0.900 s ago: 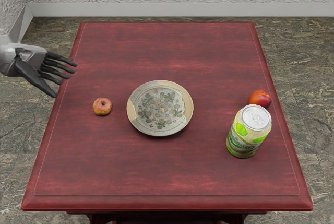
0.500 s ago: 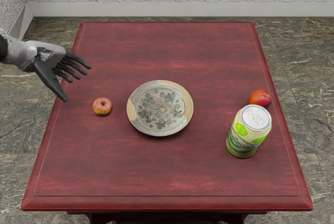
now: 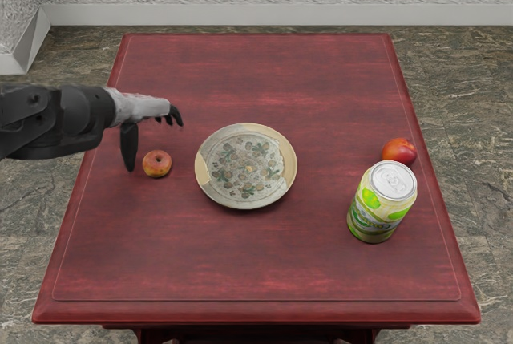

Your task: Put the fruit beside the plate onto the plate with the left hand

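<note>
Swinging in from the counter's (image 3: 256, 264) left edge, my left hand (image 3: 144, 112) is now right over the fruit (image 3: 157, 163), fingers loose, holding nothing. Grab's next, then the plate (image 3: 201, 172).

My forearm (image 3: 48, 119) is bulky and dark grey; my left hand (image 3: 147, 111) has a silver back and black fingers (image 3: 128, 147).

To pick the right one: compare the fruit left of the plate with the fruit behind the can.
The fruit left of the plate is duller orange, close to it, near the left hand; the other fruit, behind the can, is redder, far right. Both are small and round.
</note>
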Robot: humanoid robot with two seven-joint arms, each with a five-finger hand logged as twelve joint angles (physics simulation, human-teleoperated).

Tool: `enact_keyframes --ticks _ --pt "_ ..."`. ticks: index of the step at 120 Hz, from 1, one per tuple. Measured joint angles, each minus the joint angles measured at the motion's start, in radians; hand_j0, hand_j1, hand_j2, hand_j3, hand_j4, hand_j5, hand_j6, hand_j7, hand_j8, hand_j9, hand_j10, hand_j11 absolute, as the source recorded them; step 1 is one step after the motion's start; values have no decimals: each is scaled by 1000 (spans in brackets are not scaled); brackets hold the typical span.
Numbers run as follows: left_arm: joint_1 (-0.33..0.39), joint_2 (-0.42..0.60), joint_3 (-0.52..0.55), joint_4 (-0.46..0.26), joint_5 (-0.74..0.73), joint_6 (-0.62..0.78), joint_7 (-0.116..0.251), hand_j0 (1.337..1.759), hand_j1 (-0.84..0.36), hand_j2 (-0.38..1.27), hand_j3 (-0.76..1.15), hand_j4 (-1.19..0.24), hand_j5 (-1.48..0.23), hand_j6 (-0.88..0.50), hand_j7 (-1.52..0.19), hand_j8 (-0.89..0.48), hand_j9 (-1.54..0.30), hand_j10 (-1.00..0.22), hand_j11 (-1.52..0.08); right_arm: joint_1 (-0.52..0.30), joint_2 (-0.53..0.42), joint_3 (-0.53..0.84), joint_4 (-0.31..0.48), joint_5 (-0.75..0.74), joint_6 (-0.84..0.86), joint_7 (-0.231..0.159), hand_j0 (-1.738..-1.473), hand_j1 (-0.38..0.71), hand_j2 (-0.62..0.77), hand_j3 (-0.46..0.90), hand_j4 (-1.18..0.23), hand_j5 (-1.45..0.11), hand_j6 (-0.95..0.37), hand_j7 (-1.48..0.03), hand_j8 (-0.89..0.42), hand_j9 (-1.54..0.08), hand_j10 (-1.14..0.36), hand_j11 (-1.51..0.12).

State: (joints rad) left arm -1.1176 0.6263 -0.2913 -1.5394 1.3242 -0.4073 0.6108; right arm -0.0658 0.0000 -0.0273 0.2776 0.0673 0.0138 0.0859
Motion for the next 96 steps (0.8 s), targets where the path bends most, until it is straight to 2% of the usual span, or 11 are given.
enact_keyframes --ticks 14,43,60,96 --pt "54 -17 33 -7 39 61 0 1658 52 52 0 -252 -324 -253 -324 -253 -324 -252 -324 0 0 1 0 0 0 0 -1658 -305 -7 0 -36 -47 -36 -47 -36 -47 -36 -47" --pt "65 -45 76 -4 86 130 0 1658 40 54 0 -263 -338 -264 -337 -264 -337 -262 -337 1 0 1 0 0 0 0 -1658 -305 -7 0 -36 -47 -36 -47 -36 -47 -36 -47" --pt "92 -53 86 2 113 148 0 1658 20 58 0 -280 -359 -281 -359 -280 -359 -279 -359 1 0 1 0 0 0 0 -1658 -305 -7 0 -36 -47 -36 -47 -36 -47 -36 -47" --pt "99 -51 104 14 141 176 0 1658 -39 68 0 -329 -424 -330 -423 -330 -423 -329 -423 1 0 1 0 0 0 0 -1658 -305 -8 0 -36 -47 -36 -47 -36 -47 -36 -47"
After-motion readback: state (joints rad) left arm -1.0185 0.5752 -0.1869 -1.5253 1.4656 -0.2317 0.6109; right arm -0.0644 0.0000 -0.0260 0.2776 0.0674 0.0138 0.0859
